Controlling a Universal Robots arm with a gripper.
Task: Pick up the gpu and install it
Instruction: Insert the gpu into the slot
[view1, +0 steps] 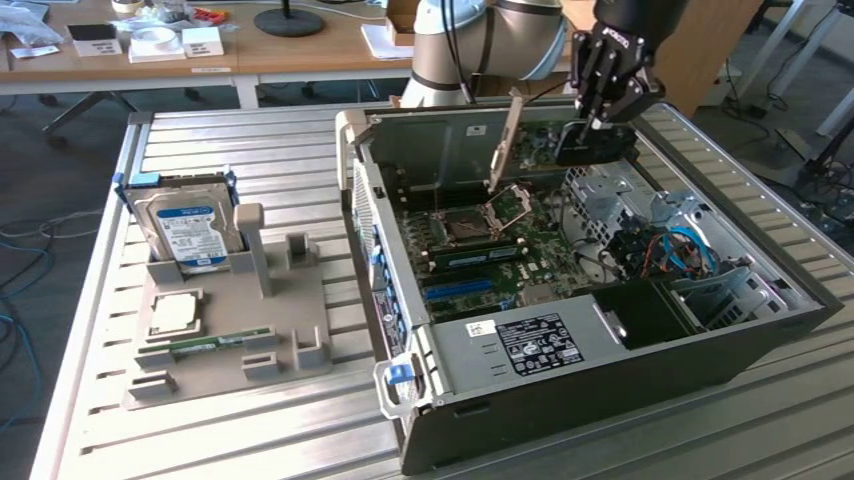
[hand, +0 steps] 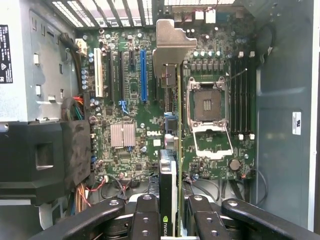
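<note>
You have the gpu held over the open computer case.

Your gripper (view1: 603, 118) is closed on the gpu (view1: 589, 148) and grips it from both sides. The gpu hangs over the end of the open computer case (view1: 747, 330) that is nearest the arm's base. In the wrist view you see the gpu edge-on above the green board (hand: 135, 115). Its silver end plate (hand: 169, 42) sits between the blue slot (hand: 143, 75) and the square chip socket (hand: 207, 107). The case lies on the metal table (view1: 240, 430).
</note>
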